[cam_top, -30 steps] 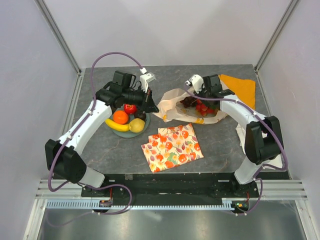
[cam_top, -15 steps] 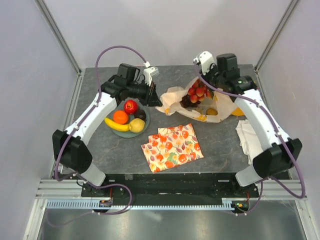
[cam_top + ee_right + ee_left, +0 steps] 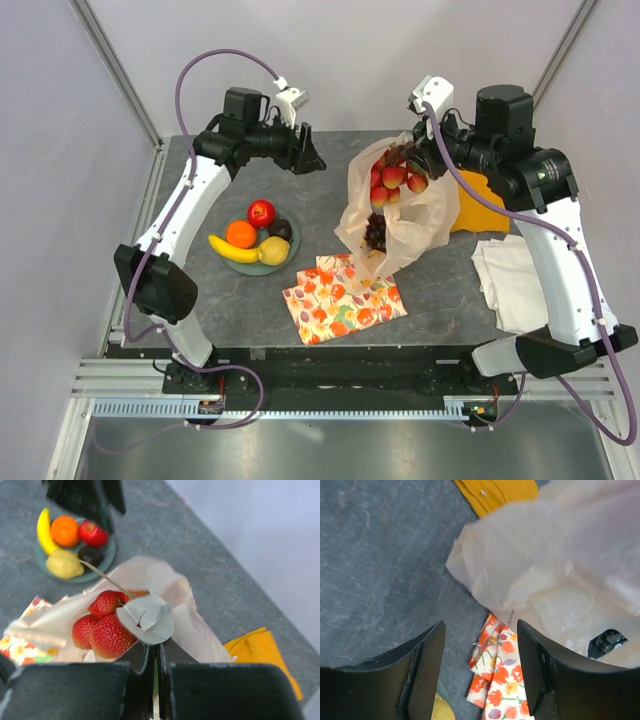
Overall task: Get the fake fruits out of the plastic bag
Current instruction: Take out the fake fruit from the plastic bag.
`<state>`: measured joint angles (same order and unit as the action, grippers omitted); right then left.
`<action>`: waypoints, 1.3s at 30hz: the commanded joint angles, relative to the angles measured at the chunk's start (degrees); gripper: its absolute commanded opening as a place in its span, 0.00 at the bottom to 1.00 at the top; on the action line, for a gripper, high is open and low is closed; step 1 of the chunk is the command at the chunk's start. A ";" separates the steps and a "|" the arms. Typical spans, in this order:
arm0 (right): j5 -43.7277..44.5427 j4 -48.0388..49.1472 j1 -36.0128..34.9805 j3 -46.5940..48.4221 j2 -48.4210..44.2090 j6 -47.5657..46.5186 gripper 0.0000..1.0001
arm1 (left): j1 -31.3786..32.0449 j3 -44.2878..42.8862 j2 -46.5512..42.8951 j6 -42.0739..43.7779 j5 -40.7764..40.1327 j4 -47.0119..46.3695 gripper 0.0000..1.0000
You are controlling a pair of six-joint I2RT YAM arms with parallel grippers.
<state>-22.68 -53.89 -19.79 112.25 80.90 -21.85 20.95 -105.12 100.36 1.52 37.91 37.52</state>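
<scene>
My right gripper [image 3: 157, 655] is shut on the stalk and white tag [image 3: 147, 617] of a bunch of red strawberries [image 3: 102, 625], held high over the table. The plastic bag [image 3: 420, 215] hangs draped round that bunch [image 3: 395, 178], its lower end near the table, with a dark purple grape bunch [image 3: 375, 232] showing inside. My left gripper [image 3: 308, 160] is open and empty, raised left of the bag [image 3: 560, 580]. On the plate [image 3: 255, 268] lie a banana [image 3: 230, 250], orange [image 3: 240, 234], apple [image 3: 261, 213], lemon [image 3: 273, 250] and a dark fruit [image 3: 282, 229].
A flat fruit-patterned cloth [image 3: 345, 295] lies in front of the bag, partly under its lower end. An orange cloth [image 3: 478, 205] lies behind the bag at the right. A folded white cloth [image 3: 515, 280] sits by the right arm.
The right gripper shut on the strawberry bunch and rose, dragging the bag up off the table. The left gripper opened, let go of the bag and drew back and up.
</scene>
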 commanded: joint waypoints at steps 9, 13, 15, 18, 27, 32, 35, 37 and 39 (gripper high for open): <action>-7.55 -6.39 -0.42 -22.77 -4.87 -4.16 0.00 | -0.30 1.40 -8.07 1.82 6.99 0.10 0.65; -11.41 -13.22 -0.51 -20.77 -5.40 -7.23 0.02 | -0.21 6.50 -11.14 1.12 10.59 0.36 0.66; -13.09 -18.51 -0.42 -16.82 -4.88 -11.61 0.03 | -0.21 8.34 -11.67 0.85 14.62 0.45 0.66; -16.43 -28.97 -0.69 -12.07 -3.82 -15.41 0.05 | 0.23 9.23 -11.59 -0.02 19.20 0.54 0.66; 5.34 -29.78 -7.72 -13.21 -12.52 -19.90 0.00 | 0.58 6.77 -9.39 0.06 17.38 0.36 0.66; 1.77 -27.85 -7.72 7.91 -11.31 -28.58 0.00 | -0.55 5.98 -10.09 1.99 14.65 1.42 0.66; 1.41 -25.23 -7.72 24.35 -3.40 -32.02 0.00 | -2.05 6.15 -10.53 2.26 14.04 1.68 0.66; 1.41 -15.59 -7.72 27.14 -0.14 -29.06 0.00 | -2.67 6.33 -10.62 2.35 13.60 1.68 0.66; 0.97 -0.97 -7.72 22.60 -0.92 -21.25 0.00 | -3.37 6.51 -11.23 2.35 13.07 1.68 0.66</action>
<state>-21.12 -74.78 -27.49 136.05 78.37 -48.36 18.96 -96.84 90.54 2.00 52.40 38.98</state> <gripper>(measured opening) 0.010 0.660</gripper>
